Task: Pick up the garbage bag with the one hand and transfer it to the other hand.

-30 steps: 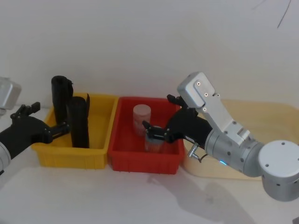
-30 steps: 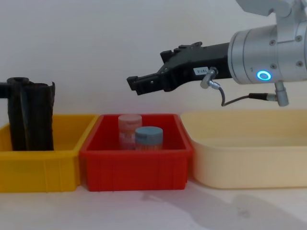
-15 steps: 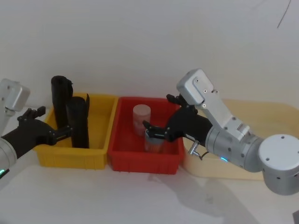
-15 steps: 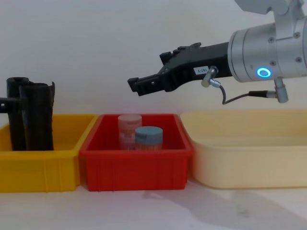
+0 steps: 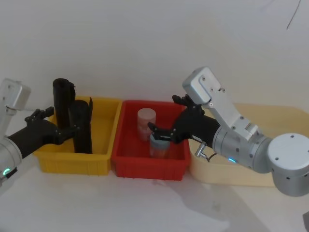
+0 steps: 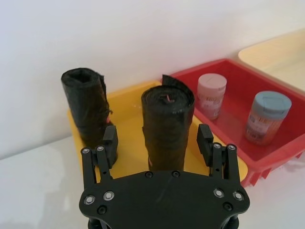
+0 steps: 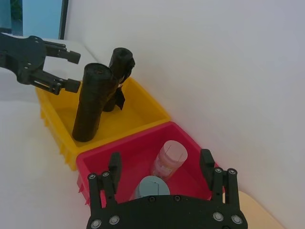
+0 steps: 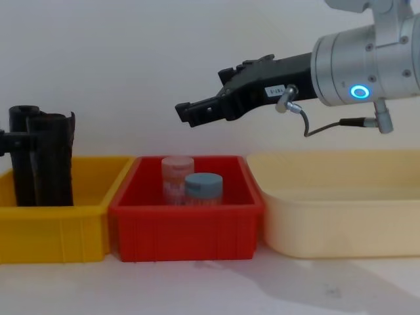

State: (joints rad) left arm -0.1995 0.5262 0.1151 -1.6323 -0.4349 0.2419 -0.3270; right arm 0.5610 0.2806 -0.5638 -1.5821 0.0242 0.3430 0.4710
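Left gripper [image 6: 157, 136] is spread just short of the nearer garbage bag [image 6: 167, 119], stood upright in yellow bin [image 5: 72, 162] on white counter [image 5: 145, 203], white wall [image 5: 145, 48] behind. Right gripper [image 8: 186, 111], also spread, is poised above red bin [image 8: 184, 230].

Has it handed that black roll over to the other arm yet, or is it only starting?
Only starting. Done: nothing; the garbage bag stands in the yellow bin, unlifted. In hand: the left gripper is open, its fingers just short of the bag. Left: gripping, lifting and passing it to the right gripper, which hovers open above the red bin.
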